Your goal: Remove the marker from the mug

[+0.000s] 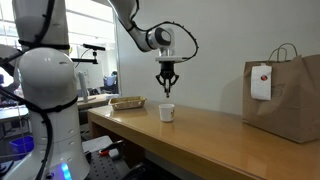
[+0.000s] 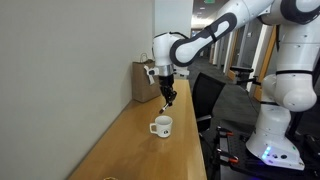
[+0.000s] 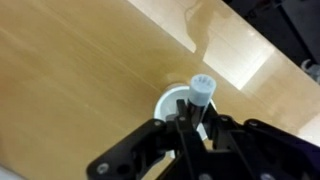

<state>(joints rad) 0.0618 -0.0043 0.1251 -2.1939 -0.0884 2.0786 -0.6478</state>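
Note:
The white mug (image 1: 167, 112) stands on the long wooden table, and it also shows in an exterior view (image 2: 162, 126). My gripper (image 1: 166, 84) hangs straight above the mug, a little clear of its rim, and is seen from another side too (image 2: 168, 96). In the wrist view the gripper (image 3: 195, 125) is shut on the dark marker (image 3: 201, 90). The marker's grey end points up over the mug's white rim (image 3: 168, 100). The marker's tip appears to be out of the mug.
A brown paper bag (image 1: 288, 95) with a white tag stands on the table near the wall, and shows in an exterior view (image 2: 142, 80). A flat tan tray (image 1: 128, 102) lies at the table's far end. The table edge (image 1: 150, 140) runs alongside the robot base.

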